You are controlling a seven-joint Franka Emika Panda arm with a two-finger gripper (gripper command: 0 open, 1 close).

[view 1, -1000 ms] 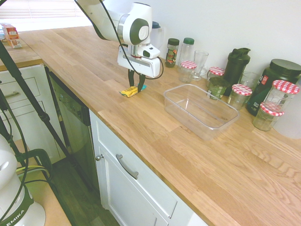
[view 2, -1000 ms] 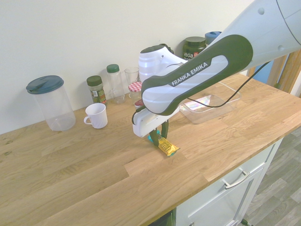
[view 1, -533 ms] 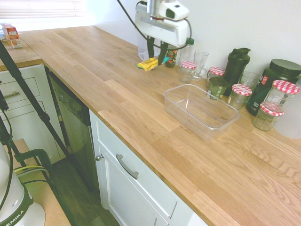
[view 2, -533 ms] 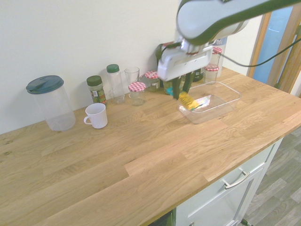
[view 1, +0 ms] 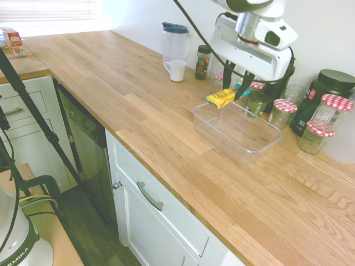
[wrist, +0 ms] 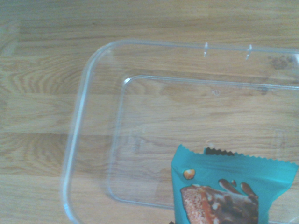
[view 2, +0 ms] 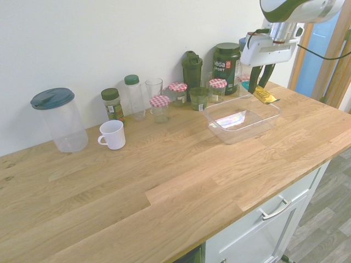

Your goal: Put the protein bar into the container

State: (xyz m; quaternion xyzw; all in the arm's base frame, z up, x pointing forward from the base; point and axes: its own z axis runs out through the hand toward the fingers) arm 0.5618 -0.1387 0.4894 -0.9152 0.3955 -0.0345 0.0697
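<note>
While we look left to right in the 1st ext. view, the white mug [view 1: 176, 70] stands well off to the left of the grpr, w/ the dark-lidded spice jar [view 1: 202, 62] a bit nearer. Next comes the protein bar [view 1: 220, 99], up off the worktop in the grpr [view 1: 232, 93]; its fingers are closed on it near the teal end, & the yellow end sticks out free to the left. We judge it v. light, so wt. is no issue; the core is prob. fairly firm, the crimped wrapper ends soft & floppy, the film maybe slippery. We'd want the hold on the solid body, close to mid-length, not on a crimp, as an end hold may let it tilt or swing. Mod. squeeze only: too much could crush the filling or crack any choc. coating. Below the grpr & reaching right is the clear container [view 1: 213, 136], w/ nothing under the bar but low walls & flat base to clear, so we'd lower it well inside the rim, then let go gently. Red-checkered jars [view 1: 282, 113] stand further right of the grpr.
</note>
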